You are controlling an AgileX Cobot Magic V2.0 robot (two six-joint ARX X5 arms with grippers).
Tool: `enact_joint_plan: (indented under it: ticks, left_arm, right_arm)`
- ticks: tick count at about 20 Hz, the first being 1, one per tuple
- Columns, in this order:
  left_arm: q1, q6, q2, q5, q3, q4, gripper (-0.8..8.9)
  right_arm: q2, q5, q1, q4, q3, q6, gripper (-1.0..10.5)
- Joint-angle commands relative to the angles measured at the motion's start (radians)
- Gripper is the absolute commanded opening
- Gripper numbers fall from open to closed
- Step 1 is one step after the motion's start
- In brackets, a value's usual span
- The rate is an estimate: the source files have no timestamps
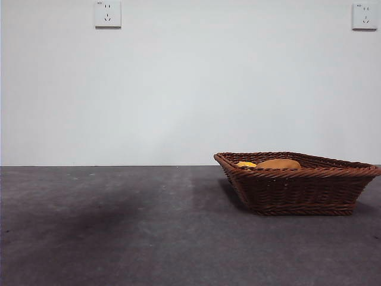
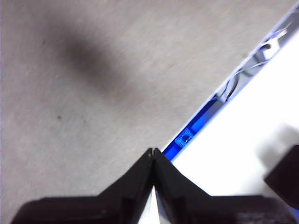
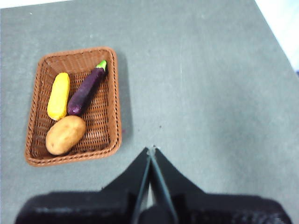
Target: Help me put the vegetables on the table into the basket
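Note:
The brown wicker basket (image 3: 114, 102) (image 1: 297, 190) stands on the dark grey table (image 1: 119, 238). Inside it lie the purple eggplant (image 3: 85, 90), the yellow corn-like piece (image 3: 59, 96) and the tan potato (image 3: 65, 135). In the front view only the tops of the potato (image 1: 278, 163) and the yellow piece (image 1: 246, 164) show above the rim. My right gripper (image 3: 152, 150) hangs shut high above the table, beside the basket, holding nothing. My left gripper (image 2: 153, 151) is shut and empty over bare table near its edge.
A blue strip (image 2: 191, 133) and loose wires (image 2: 243, 74) run along the table edge in the left wrist view. Two wall sockets (image 1: 108, 14) (image 1: 364, 16) sit on the white back wall. A soft shadow (image 1: 77, 220) lies on the table's left part.

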Motion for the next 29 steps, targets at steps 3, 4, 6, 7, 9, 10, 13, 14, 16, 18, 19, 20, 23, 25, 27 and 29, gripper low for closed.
enact_joint_plan:
  ticks: [3, 4, 6, 7, 9, 10, 13, 14, 16, 18, 19, 20, 23, 25, 27, 29]
  left_arm:
    - [-0.010, -0.014, -0.056, 0.003, -0.002, 0.005, -0.03]
    - [-0.010, -0.014, -0.057, 0.003, -0.002, 0.006, -0.03]
    - [-0.010, -0.013, -0.056, 0.003, -0.002, 0.008, -0.03]
    - [-0.010, -0.014, -0.052, 0.003, -0.002, 0.012, -0.03]
    - [-0.010, -0.014, -0.040, 0.003, -0.002, 0.029, -0.03]
    - [-0.010, -0.014, -0.033, 0.003, -0.002, 0.045, -0.03]
    - [-0.001, 0.117, -0.024, -0.035, -0.002, 0.100, -0.03]
    - [0.026, 0.148, -0.046, -0.053, -0.002, 0.124, -0.03]
    - [0.083, 0.147, -0.073, -0.025, -0.002, 0.172, -0.03]
    - [0.183, 0.174, -0.108, 0.011, -0.002, 0.199, -0.03]
    - [0.255, 0.229, -0.132, 0.011, -0.003, 0.209, -0.03]
    - [0.316, 0.270, -0.152, 0.011, -0.009, 0.216, -0.03]
    - [0.466, 0.388, -0.255, 0.011, -0.089, 0.332, -0.03]
    - [0.524, 0.492, -0.354, -0.004, -0.212, 0.458, -0.03]
    - [0.584, 0.510, -0.465, 0.007, -0.380, 0.616, -0.03]
    - [0.651, 0.479, -0.581, 0.045, -0.581, 0.781, -0.03]
  right_arm:
    - [0.037, 0.001, 0.001, -0.028, -0.002, 0.022, -0.1]
    - [0.054, 0.001, 0.001, -0.025, -0.002, 0.022, -0.1]
    - [0.095, 0.001, 0.001, -0.023, -0.002, 0.022, -0.1]
    - [0.117, 0.001, 0.001, -0.023, -0.002, 0.022, -0.1]
    - [0.168, 0.001, 0.001, -0.022, -0.002, 0.022, -0.1]
    - [0.194, 0.001, 0.001, -0.022, -0.002, 0.022, -0.1]
    - [0.275, 0.001, 0.001, -0.014, -0.002, 0.022, -0.1]
    - [0.303, 0.001, 0.001, -0.006, -0.002, 0.022, -0.1]
    - [0.354, 0.001, 0.001, 0.023, -0.002, 0.022, -0.1]
    - [0.398, 0.001, 0.000, 0.063, -0.002, 0.022, -0.1]
    - [0.419, 0.001, 0.000, 0.093, -0.002, 0.022, -0.1]
    - [0.437, 0.001, 0.000, 0.126, -0.002, 0.022, -0.1]
    - [0.482, 0.001, 0.000, 0.254, -0.002, 0.022, -0.1]
    - [0.500, 0.001, 0.000, 0.344, -0.002, 0.022, -0.1]
    - [0.506, 0.001, 0.000, 0.426, -0.002, 0.022, -0.1]
    - [0.506, 0.001, 0.000, 0.497, -0.002, 0.022, -0.1]
